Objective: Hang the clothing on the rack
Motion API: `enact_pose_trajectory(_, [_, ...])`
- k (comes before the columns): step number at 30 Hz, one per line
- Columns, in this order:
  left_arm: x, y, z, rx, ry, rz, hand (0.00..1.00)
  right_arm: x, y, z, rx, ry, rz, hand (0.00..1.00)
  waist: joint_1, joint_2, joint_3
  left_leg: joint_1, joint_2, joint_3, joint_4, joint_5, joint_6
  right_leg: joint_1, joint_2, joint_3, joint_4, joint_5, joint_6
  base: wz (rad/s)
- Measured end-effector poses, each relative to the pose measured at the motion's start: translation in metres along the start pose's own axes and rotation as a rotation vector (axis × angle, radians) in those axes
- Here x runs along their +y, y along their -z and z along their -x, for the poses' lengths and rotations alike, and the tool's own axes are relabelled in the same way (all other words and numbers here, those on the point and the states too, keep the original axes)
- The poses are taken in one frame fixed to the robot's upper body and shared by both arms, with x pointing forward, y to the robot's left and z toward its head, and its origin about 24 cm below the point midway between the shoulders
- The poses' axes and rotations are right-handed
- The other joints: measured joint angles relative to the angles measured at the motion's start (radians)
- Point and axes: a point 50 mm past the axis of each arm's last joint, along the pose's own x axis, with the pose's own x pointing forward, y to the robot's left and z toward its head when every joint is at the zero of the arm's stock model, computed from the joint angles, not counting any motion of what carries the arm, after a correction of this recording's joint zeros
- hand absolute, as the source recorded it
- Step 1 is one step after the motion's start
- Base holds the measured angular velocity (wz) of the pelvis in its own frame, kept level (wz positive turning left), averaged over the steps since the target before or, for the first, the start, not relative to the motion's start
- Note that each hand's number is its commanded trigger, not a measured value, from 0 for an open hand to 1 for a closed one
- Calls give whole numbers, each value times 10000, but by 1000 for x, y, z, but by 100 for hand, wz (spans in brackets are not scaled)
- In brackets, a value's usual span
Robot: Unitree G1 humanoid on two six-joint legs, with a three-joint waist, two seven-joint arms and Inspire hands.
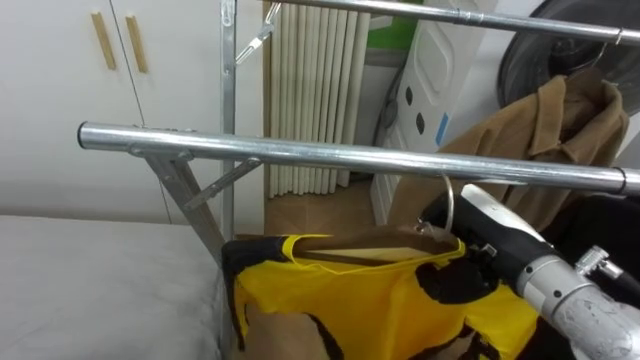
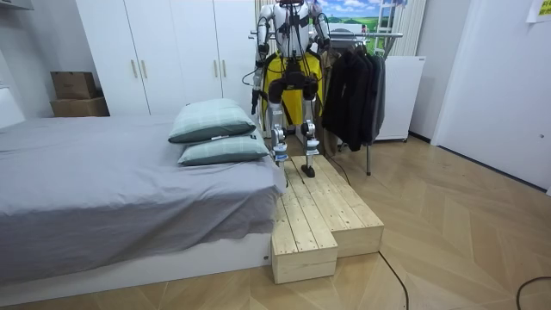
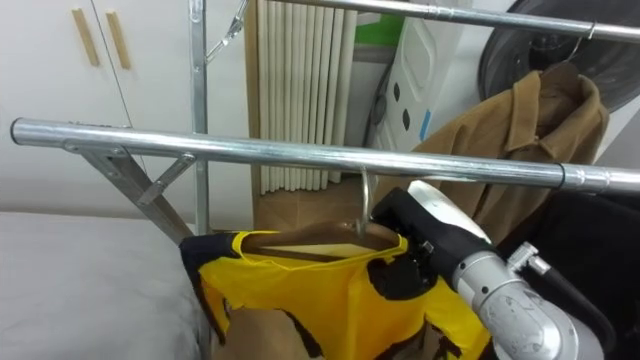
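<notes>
**Hanger raised to the lower rail**

Hanger (image 1: 365, 244) of dark brown wood, with a thin bent-wire hook (image 1: 449, 196), sits just under the rack's lower rail (image 1: 350, 157), a round, shiny metal tube running across the eye views. The hook's top reaches the rail's underside; whether it is over the tube cannot be told. A yellow garment (image 1: 380, 300) with black patches is draped on the hanger, its smooth cloth hanging in soft folds below the neckline.

The right hand (image 1: 468, 214), dark with a hard white shell at its back, comes in from the right and is closed on the hanger's neck just beside the hook.

A second metal rail (image 1: 450, 14) runs higher up. From it hangs a brown coat (image 1: 560, 125) with a broad collar, to the right behind the hand. A slanted metal brace joins the lower rail to an upright post at the left. Grey bedding (image 1: 100, 280) lies low on the left, before a white wardrobe (image 1: 60, 110) with slim wooden handles.

In the room view the robot stands on a slatted wooden platform (image 2: 323, 215) at the bed's far corner, facing the rack, where dark clothes (image 2: 357, 90) hang.
</notes>
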Motion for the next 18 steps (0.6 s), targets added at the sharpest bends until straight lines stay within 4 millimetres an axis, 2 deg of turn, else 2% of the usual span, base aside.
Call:
enact_pose_trajectory(8, [1,-5,0,-204,108,-3,0,-3,-2,-1,-126,164,-74,100,16,-61,9,-29,-2,1,1,0,0,-21,2,7,-31,36,8,0])
enact_pose_trajectory(14, [2,-10,0,-323,39,-5,0,-1,-4,-2,-571,-71,-901,100,35,-34,7,-65,8,-163,0,3,1,-23,7,-22,-46,36,8,2])
enact_pose_trajectory(18, [3,-14,0,-464,-25,-52,0,2,3,-7,-522,-291,-1589,100,54,-31,8,-51,22,-214,0,3,1,23,5,-97,-51,38,5,5])
